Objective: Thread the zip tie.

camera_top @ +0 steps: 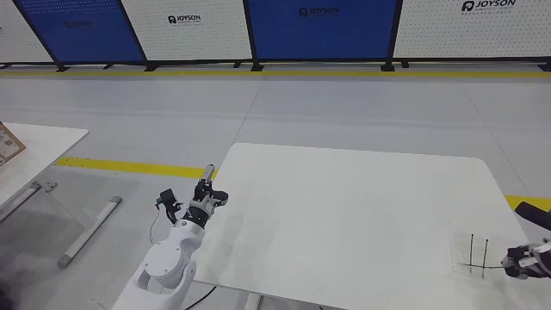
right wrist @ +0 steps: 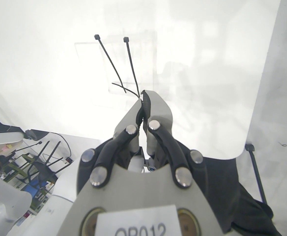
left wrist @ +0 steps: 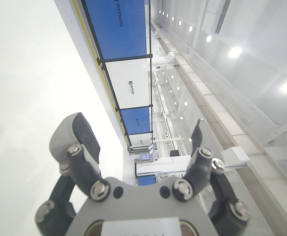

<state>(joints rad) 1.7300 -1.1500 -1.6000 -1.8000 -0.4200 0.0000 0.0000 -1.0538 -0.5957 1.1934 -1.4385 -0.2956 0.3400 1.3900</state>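
Three thin black zip ties lie on a clear plastic sheet (right wrist: 89, 57) near the table's right front corner. Two of them (right wrist: 109, 57) (right wrist: 131, 60) run side by side with their square heads pointing away from my right gripper (right wrist: 141, 97). A third zip tie (right wrist: 121, 87) lies across their tails. My right gripper is shut on the head end of the third zip tie at its fingertips. In the top view the ties (camera_top: 479, 255) lie just left of that gripper (camera_top: 510, 266). My left gripper (left wrist: 139, 121) is open and holds nothing, at the table's left edge (camera_top: 207, 182).
The white table (camera_top: 344, 215) is bare between the two arms. Its rounded corner and a dark leg (right wrist: 256, 170) sit close to the right gripper. A second white table (camera_top: 34, 151) stands at far left, beyond a floor gap with a yellow line.
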